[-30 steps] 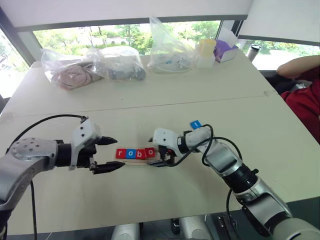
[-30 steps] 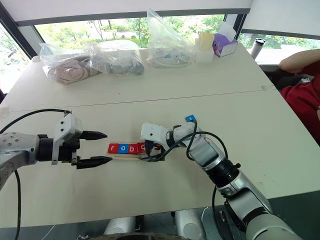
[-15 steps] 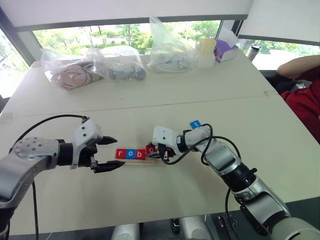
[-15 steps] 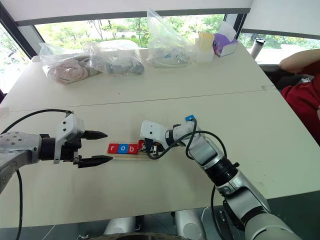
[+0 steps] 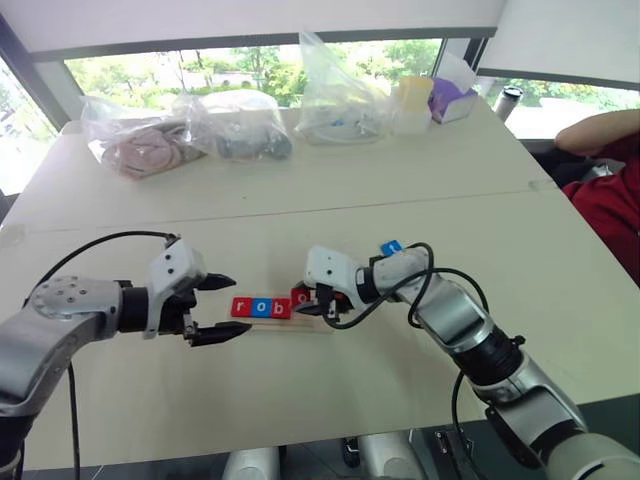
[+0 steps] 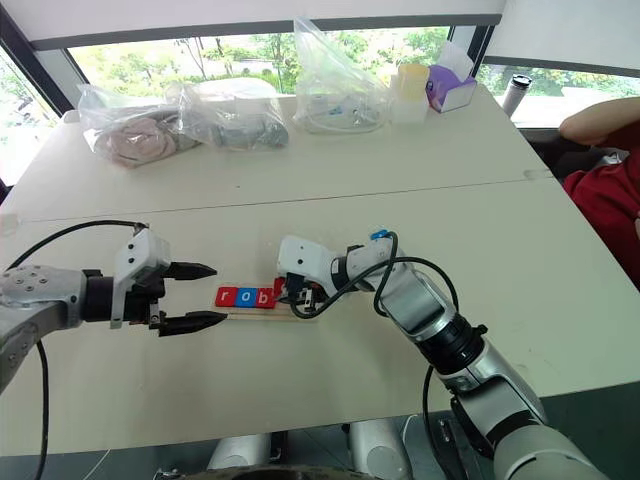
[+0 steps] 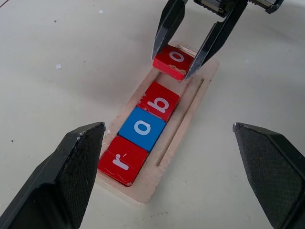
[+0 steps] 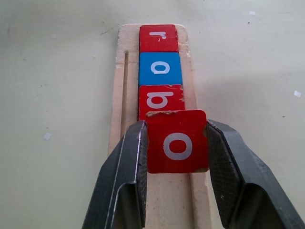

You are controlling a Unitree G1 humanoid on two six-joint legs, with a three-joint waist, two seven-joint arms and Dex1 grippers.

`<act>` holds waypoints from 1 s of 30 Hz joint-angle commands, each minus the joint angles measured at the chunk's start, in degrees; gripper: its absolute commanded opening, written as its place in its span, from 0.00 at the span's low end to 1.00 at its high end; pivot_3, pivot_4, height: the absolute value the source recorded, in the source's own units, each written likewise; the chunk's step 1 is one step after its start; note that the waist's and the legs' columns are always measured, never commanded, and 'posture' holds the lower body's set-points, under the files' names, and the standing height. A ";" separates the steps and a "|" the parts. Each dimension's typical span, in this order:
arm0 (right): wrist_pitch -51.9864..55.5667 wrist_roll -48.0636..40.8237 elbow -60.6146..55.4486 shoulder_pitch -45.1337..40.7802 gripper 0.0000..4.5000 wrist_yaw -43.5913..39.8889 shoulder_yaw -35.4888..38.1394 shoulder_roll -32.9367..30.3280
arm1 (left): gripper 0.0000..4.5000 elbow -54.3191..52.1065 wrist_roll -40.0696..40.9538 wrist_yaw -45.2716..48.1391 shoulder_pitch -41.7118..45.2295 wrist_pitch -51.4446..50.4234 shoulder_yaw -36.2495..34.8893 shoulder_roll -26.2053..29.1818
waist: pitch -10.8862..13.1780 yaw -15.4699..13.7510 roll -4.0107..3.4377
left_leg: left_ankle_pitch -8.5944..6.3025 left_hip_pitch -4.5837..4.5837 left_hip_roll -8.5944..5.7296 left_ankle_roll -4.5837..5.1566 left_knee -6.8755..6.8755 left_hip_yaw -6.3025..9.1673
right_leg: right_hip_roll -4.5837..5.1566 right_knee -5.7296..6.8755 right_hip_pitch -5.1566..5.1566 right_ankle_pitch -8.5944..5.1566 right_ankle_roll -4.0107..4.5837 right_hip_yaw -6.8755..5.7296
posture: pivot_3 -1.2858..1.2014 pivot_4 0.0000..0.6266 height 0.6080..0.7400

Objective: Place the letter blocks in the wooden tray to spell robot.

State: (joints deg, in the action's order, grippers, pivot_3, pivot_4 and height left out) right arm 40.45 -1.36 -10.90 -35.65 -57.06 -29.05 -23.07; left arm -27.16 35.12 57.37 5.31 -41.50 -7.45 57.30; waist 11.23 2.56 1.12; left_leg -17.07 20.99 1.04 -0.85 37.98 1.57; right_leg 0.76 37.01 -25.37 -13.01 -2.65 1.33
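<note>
Since a second ago your right gripper (image 8: 177,143) has pinched the red o block (image 7: 173,60) (lifted off wooden tray (image 7: 187,125)) | left gripper (image 5: 217,307) spread, idle.

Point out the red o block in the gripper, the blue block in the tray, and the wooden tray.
red o block (image 8: 177,141), right wrist view, face.
blue block (image 7: 142,128), left wrist view, face.
wooden tray (image 7: 183,129), left wrist view, bare side.

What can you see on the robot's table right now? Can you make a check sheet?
Surface: pale table, seam across it.
Job's things: wooden tray holds red r, blue o, red b; second red o pinched above the tray; blue tile behind the right arm.
Clutter: plastic bags, yellow container, purple box at far edge.
Hands: left hand open, empty; right hand shut on the o.
Cables: black cables on both arms.
Surroundings: windows, a person's arm.
</note>
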 commanded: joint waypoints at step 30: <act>0.10 -0.73 -3.45 0.42 0.91 3.11 0.60 -0.99 | 1.00 -0.87 -0.44 -0.15 0.54 0.56 -0.96 0.12 | 0.00 -0.03 0.00 | 0.00 0.20 0.00 0.00 0.02 -0.01 | 0.01 -0.02 -0.12 0.02 -0.01 -0.09 | 0.52 0.24 1.00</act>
State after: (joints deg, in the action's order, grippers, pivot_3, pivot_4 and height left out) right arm 41.67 -1.42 -11.41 -34.52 -54.35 -30.83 -23.52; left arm -27.21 34.42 57.27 5.25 -41.14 -7.46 57.29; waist 11.23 2.53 1.12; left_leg -17.07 21.20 1.04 -0.85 38.00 1.57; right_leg 0.77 36.99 -25.49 -12.99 -2.66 1.24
